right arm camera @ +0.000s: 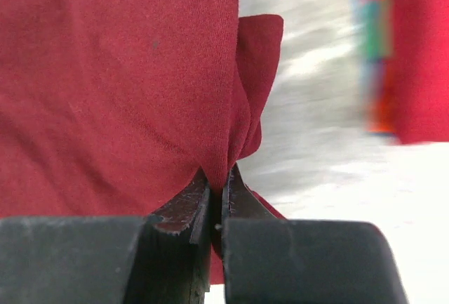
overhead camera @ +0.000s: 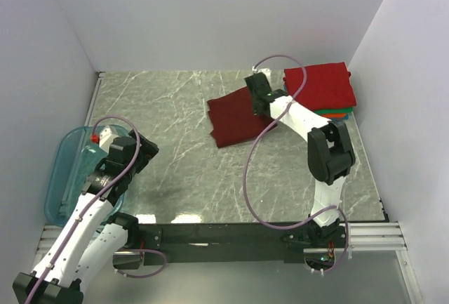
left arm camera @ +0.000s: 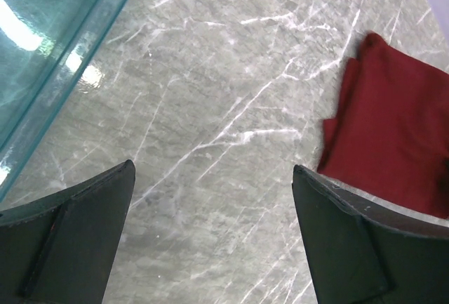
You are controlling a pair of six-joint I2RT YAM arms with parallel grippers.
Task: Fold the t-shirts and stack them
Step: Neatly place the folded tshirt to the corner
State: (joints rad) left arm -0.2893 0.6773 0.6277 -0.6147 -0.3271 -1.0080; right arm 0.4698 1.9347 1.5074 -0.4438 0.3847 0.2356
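Observation:
A dark maroon t-shirt (overhead camera: 235,116) lies folded on the marble table, mid-back. My right gripper (overhead camera: 261,104) sits at its right edge, shut on a pinch of the maroon cloth (right arm camera: 112,93); the fingertips (right arm camera: 200,190) squeeze a fold between them. A stack of folded t-shirts (overhead camera: 319,86) rests at the back right, bright red on top, with green and orange edges (overhead camera: 335,114) showing below. My left gripper (left arm camera: 214,199) hangs open over bare marble near the front left, nothing between its fingers. The maroon shirt (left arm camera: 393,142) shows at the right of the left wrist view.
A translucent teal plastic bin (overhead camera: 66,170) stands at the table's left edge, under my left arm, its rim (left arm camera: 77,58) in the left wrist view. White walls close in the table on three sides. A purple cable (overhead camera: 252,170) loops off the right arm.

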